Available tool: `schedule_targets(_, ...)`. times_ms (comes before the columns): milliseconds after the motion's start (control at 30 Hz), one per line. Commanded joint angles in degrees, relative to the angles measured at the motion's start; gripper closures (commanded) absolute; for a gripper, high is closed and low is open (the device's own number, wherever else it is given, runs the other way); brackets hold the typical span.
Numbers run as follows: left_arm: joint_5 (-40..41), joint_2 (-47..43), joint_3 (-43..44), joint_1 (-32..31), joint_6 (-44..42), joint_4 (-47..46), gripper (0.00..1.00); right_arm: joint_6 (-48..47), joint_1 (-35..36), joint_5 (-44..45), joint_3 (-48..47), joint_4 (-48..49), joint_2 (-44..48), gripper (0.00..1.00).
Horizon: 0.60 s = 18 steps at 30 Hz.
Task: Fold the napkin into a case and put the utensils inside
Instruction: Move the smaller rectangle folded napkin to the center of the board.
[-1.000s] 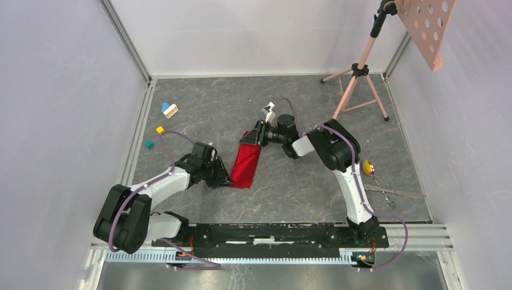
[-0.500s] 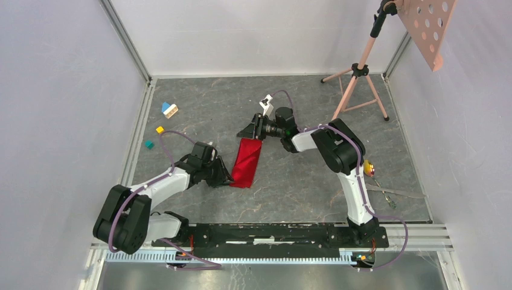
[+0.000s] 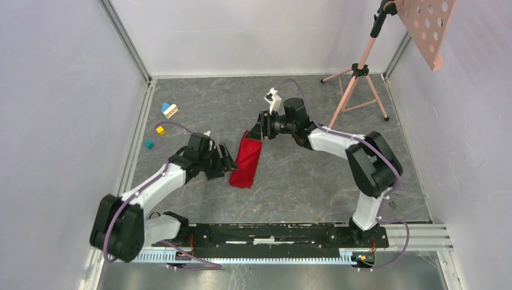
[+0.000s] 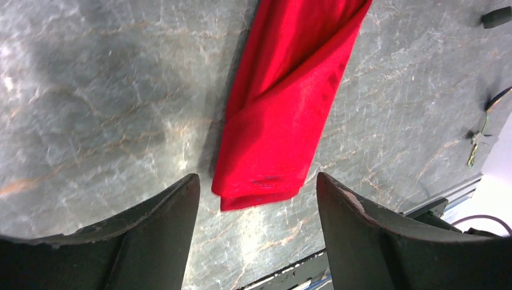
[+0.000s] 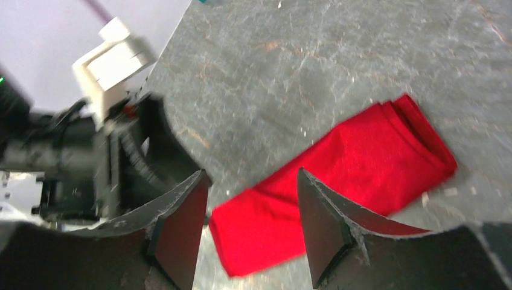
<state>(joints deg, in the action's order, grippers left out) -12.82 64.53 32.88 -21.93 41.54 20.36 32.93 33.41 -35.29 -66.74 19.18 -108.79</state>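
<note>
Left tool [image 3: 226,158] hangs open over the table [image 3: 302,181], its 2 fingers [image 4: 157,229] spread wide. In the left wrist view the near end of the case [image 3: 246,160] lies between them, with bare table on either side and neither finger touching the cloth. Right tool [image 3: 256,128] is open too, at the far end of the case, with nothing held between its jaws. In the right wrist view the red cloth lies flat on the table below its tips.

The case is a narrow folded strip, near the middle of the table and slanting from far right to near left. Of the utensils only a thin handle [image 3: 409,194] shows, beside the right arm's lower link near the table's right edge. 4 small toy blocks [image 3: 160,129] sit far left, well apart from the case. A tripod stand [image 3: 359,72] occupies the far right corner.
</note>
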Motion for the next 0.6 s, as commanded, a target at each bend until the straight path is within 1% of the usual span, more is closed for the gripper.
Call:
schedule_targets(0, -4.7, 9.5, 4.4, 0.6, -4.6, -5.9, 0.22, -6.0, -2.8, 0.2, 9.3, -5.7, 9.1, 0.38)
schedule_targets(133, -2.6, 17.9, 7.0, 0.6, -6.8, -8.8, 0.20, -6.7, -6.5, -0.7, 17.1, -5.6, 15.2, 0.38)
schedule_targets(200, -4.3, 21.4, 7.8, 0.6, -6.7, -10.7, 0.22, -7.1, -8.6, -1.3, 20.2, -6.0, 18.3, 0.38)
schedule_targets(233, -6.6, 23.1, 7.5, 0.4, -5.6, -13.8, 0.23, -7.5, -9.8, -1.3, 21.5, -6.6, 20.2, 0.38)
schedule_targets(300, -10.3, 26.4, 7.8, 0.0, -2.9, -18.1, 0.26, -9.0, -11.5, -0.8, 23.1, -8.6, 23.3, 0.38)
schedule_targets(367, -11.8, 29.3, 8.9, -1.4, 0.5, -20.1, 0.28, -10.4, -12.9, 0.0, 24.1, -10.5, 26.2, 0.38)
schedule_targets(500, -12.3, 34.7, 11.7, -8.7, 9.4, -29.1, 0.28, -11.7, -16.0, 1.6, 25.5, -13.9, 31.3, 0.38)
schedule_targets(567, -11.3, 38.3, 13.4, -12.4, 14.7, -34.2, 0.28, -13.1, -17.3, 4.5, 25.7, -16.8, 34.7, 0.37)
